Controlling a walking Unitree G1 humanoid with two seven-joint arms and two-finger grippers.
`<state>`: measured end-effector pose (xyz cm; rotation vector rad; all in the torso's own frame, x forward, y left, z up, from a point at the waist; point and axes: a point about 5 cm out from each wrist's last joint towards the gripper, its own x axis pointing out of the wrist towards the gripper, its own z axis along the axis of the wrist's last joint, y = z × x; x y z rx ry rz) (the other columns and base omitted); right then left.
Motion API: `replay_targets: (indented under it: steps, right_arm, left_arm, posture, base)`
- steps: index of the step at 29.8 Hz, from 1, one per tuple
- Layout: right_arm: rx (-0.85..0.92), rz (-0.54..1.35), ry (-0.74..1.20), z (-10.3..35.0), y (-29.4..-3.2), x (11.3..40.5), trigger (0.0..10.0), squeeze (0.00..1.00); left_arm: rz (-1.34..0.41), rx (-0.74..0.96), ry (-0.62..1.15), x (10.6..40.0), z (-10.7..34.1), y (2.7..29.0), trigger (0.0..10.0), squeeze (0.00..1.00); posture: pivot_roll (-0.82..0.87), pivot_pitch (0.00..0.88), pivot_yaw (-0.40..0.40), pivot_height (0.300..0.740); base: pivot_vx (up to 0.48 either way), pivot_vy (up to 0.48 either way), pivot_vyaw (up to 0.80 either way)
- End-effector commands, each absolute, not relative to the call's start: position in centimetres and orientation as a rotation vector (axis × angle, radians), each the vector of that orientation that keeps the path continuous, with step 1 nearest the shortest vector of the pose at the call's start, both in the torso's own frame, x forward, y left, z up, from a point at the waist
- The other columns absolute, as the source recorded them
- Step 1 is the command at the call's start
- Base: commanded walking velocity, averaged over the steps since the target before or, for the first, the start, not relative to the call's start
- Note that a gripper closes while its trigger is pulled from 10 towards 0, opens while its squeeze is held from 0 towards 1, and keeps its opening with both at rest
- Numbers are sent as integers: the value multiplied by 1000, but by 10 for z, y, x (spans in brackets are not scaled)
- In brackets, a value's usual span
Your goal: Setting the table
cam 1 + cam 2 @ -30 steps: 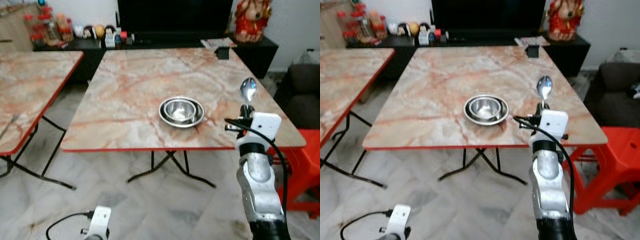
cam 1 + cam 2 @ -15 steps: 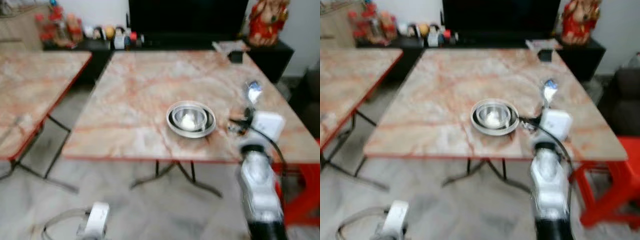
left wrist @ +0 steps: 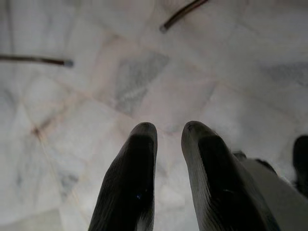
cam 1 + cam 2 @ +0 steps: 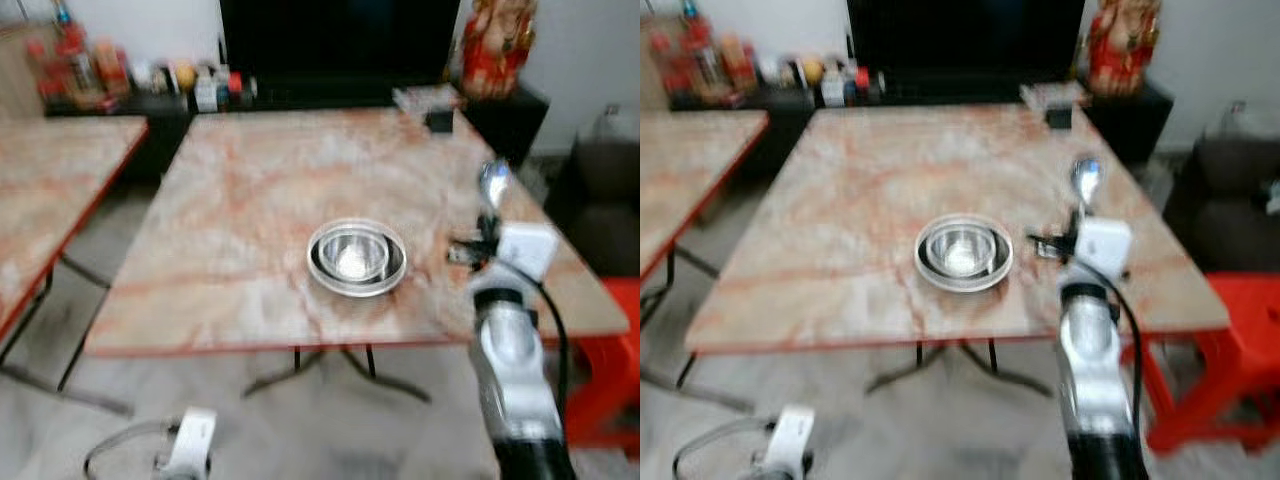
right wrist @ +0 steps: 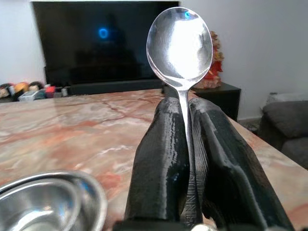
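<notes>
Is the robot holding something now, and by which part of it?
The right hand holds a spoon by its handle, bowl upward. The left hand holds nothing.

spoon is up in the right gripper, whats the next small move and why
Probably lower the right gripper toward the bare table just right of the steel bowl. The spoon is pinched upright, above the tabletop, and nothing lies beside the bowl yet.

"What stood behind all that?"

"A big dark television sat on a low black cabinet, with a red and gold figurine at its right end."

"And on the left?"

"Small bottles and trinkets crowded the shelf. On the right, a red plastic stool stood on the pale marble floor."
</notes>
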<state>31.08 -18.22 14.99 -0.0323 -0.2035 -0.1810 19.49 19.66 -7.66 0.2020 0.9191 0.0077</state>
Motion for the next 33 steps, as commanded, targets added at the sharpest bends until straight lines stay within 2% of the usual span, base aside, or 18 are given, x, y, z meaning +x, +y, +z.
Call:
replay_targets:
  steps: [1, 17, 22, 27, 33]
  right_arm:
    - [-34, -209, -210, 153, -192, 311, 10000, 0]
    - [-49, -201, -177, 145, -195, 310, 10000, 0]
    - [-90, -215, -141, 138, -207, 305, 10000, 0]
    - [-108, -195, -113, 133, -213, 302, 10000, 0]
    - [-189, -201, -31, 121, -236, 297, 10000, 0]
  left_arm:
    - [-2, 194, 919, 197, -77, 191, 10000, 0]
    - [-10, 195, 913, 199, -76, 188, 10000, 0]
    - [-12, 192, 918, 198, -77, 187, 10000, 0]
    - [-13, 186, 915, 197, -77, 187, 10000, 0]
    - [-23, 179, 917, 197, -77, 186, 10000, 0]
  posture:
    - [-80, 0, 10, 728]
    - [-85, 0, 11, 728]
    - [-86, 0, 9, 728]
    - [-88, 0, 10, 728]
    - [-95, 0, 16, 728]
  base:
    - [277, 0, 0]
    - [276, 0, 0]
    - [258, 0, 0]
    - [0, 0, 0]
    - [0, 0, 0]
